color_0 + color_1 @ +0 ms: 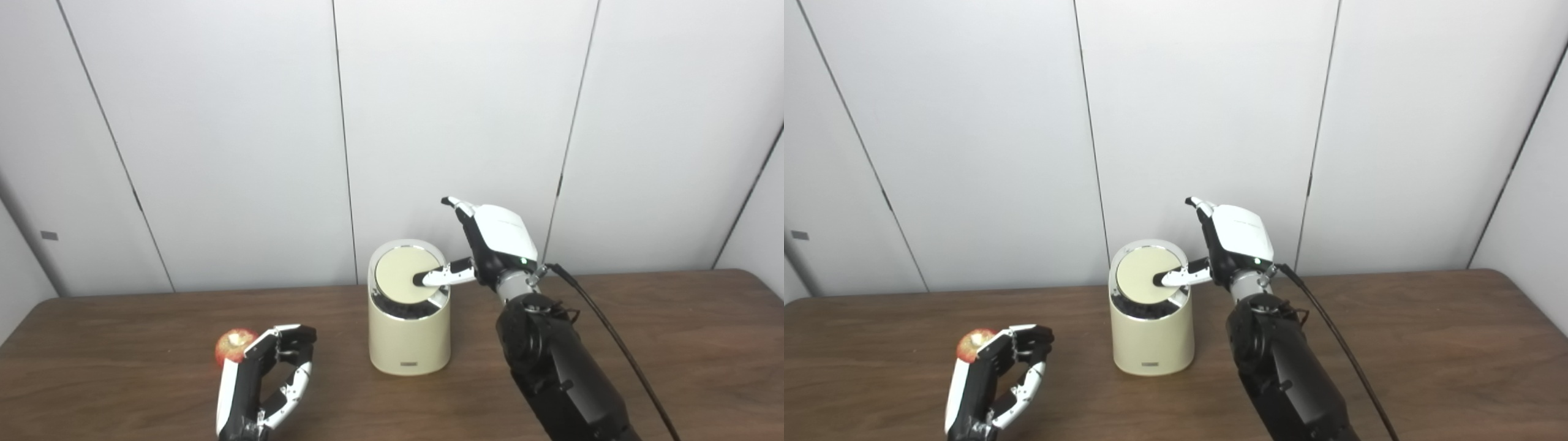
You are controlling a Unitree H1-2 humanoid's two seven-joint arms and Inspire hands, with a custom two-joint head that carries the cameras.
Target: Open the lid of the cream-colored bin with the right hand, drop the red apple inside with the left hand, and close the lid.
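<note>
1. Left robot hand [264, 383] nearest the camera, at about 7 o'clock on the desk [122, 392]. Fingers curled toward the thumb with a gap between them; nothing in the grip.
2. Red apple [233, 344] sits on the desk just beyond that robot hand, at its 11 o'clock, partly hidden by the knuckles. Contact cannot be told.
3. Cream-colored bin [409, 340] upright at mid-desk, at about 2 o'clock from the apple, well apart from it.
4. Round lid [401, 274] tilted, face toward the camera; a dark gap shows along its lower edge inside the chrome rim.
5. Right robot hand [493, 245] at the bin's 2 o'clock, raised; one finger [444, 275] stretched out with its tip on the lid face, the rest held together, gripping nothing.
6. Black cable [612, 343] trails from the right wrist toward 5 o'clock.
</note>
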